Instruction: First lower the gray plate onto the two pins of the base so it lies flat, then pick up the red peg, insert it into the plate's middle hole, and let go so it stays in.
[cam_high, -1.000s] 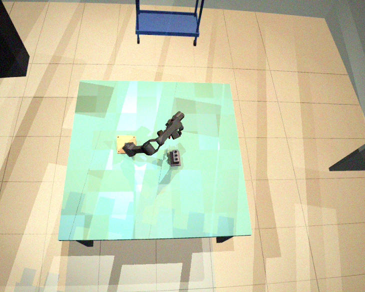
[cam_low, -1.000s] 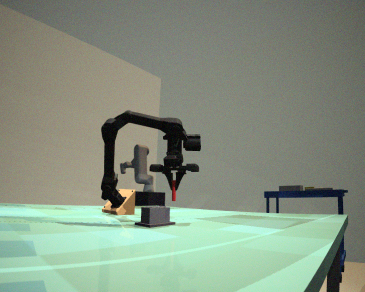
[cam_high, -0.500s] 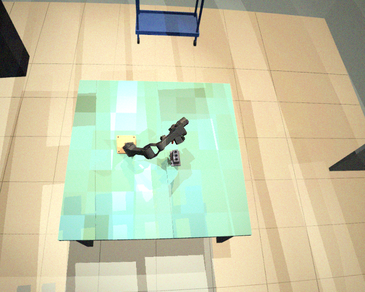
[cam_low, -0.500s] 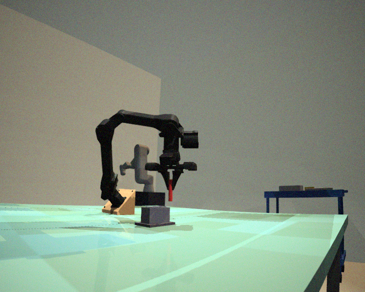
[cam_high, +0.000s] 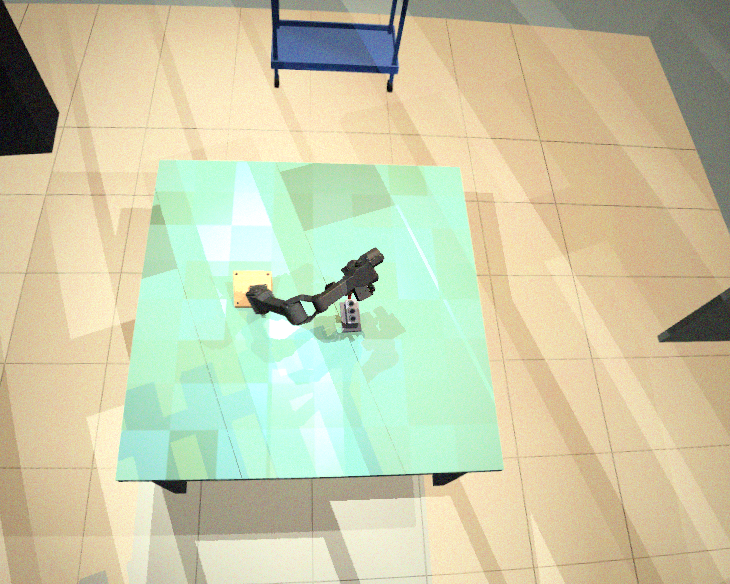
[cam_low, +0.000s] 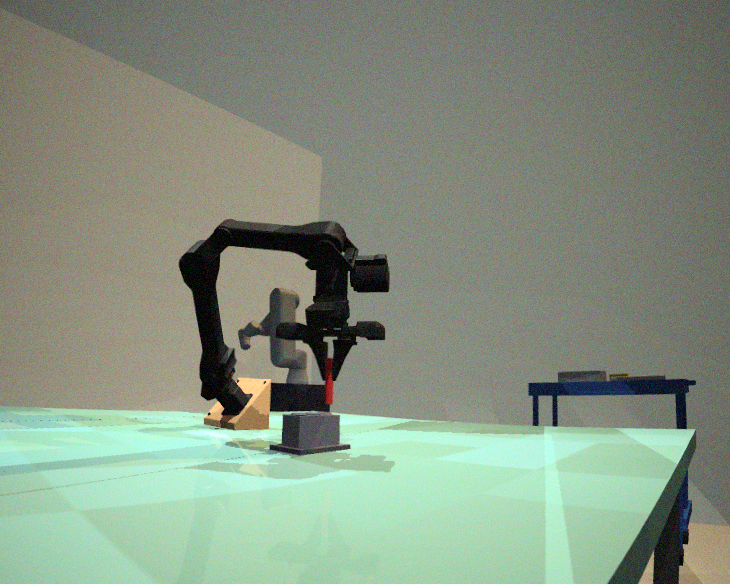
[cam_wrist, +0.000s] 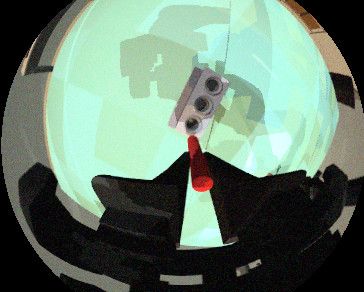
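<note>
Pincer (cam_low: 329, 372) (cam_wrist: 196, 156) clamped on smooth red cylinder (cam_low: 328, 389) (cam_wrist: 200, 167), seemingly above blocky, three-holed gray plate (cam_high: 350, 311) (cam_low: 310, 430) (cam_wrist: 205, 104)

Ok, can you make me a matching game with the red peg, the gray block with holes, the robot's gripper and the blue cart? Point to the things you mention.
1. red peg (cam_low: 329, 382) (cam_wrist: 200, 172)
2. gray block (cam_low: 310, 431) (cam_wrist: 185, 102)
3. gripper (cam_low: 329, 376) (cam_wrist: 196, 156)
4. blue cart (cam_high: 334, 65) (cam_low: 608, 387)

A. stands on the floor
B. between two black fingers
C. shut on something red
D. has three round openings on top

Pairs: 1-B, 2-D, 3-C, 4-A
</note>
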